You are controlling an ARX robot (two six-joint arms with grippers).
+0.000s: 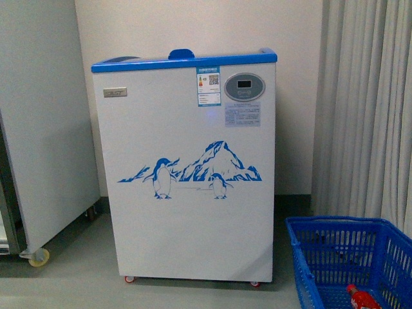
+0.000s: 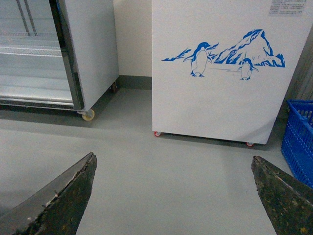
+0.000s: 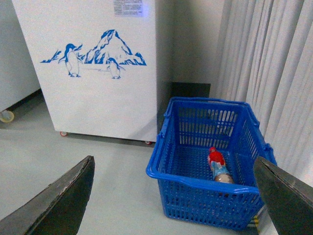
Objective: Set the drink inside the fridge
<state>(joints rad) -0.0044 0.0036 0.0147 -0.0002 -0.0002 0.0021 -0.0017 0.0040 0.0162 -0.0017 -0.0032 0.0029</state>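
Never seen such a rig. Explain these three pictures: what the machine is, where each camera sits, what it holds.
This is a robot with two arms, each ending in a two-fingered gripper. The front view comes from a camera on its body, facing the fridge, white with penguins. The other two come from wrist cameras; the dark wedges are gripper fingers. The left gripper and right gripper are both open, holding nothing. On the floor beside the fridge stands a blue basket with the drink, a red-capped bottle, lying inside. A grey-white cabinet on casters stands at the fridge's other side.
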